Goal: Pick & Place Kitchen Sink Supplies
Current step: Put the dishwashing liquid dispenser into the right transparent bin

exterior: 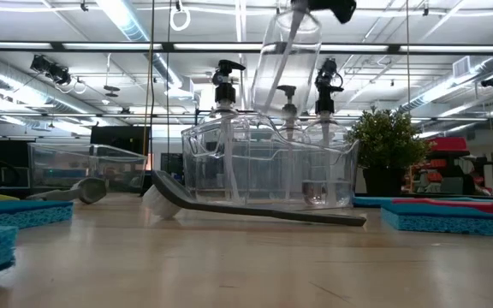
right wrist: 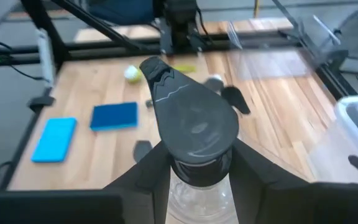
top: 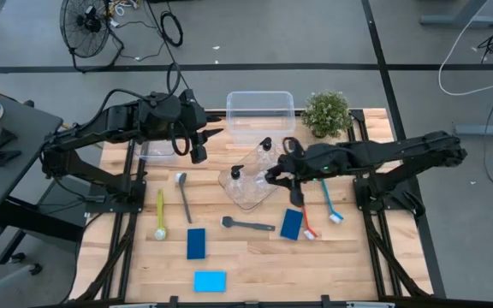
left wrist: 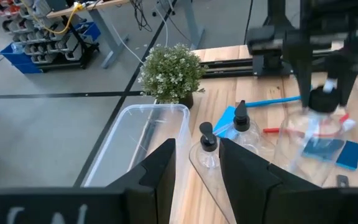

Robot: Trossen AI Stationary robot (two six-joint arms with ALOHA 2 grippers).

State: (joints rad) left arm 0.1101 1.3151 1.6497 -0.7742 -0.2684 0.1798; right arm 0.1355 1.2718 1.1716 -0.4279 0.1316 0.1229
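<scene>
Wooden tabletop [top: 255,265] carries sponges, brushes and a clear tray [top: 248,190] holding three pump bottles [top: 266,152] at its middle. Above that tray the right gripper [right wrist: 194,163] clamps the neck of a fourth pump bottle [exterior: 287,53], lifted clear of the tray. Off by the left-hand bin [top: 157,154], the left gripper [left wrist: 197,163] hangs with fingers narrowly parted, gripping nothing.

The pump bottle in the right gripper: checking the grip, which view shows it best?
The right wrist view: both fingers clamp the pump bottle below its black top. The low view shows it hanging above the tray; the high view hides it; the left wrist view blurs it.
</scene>
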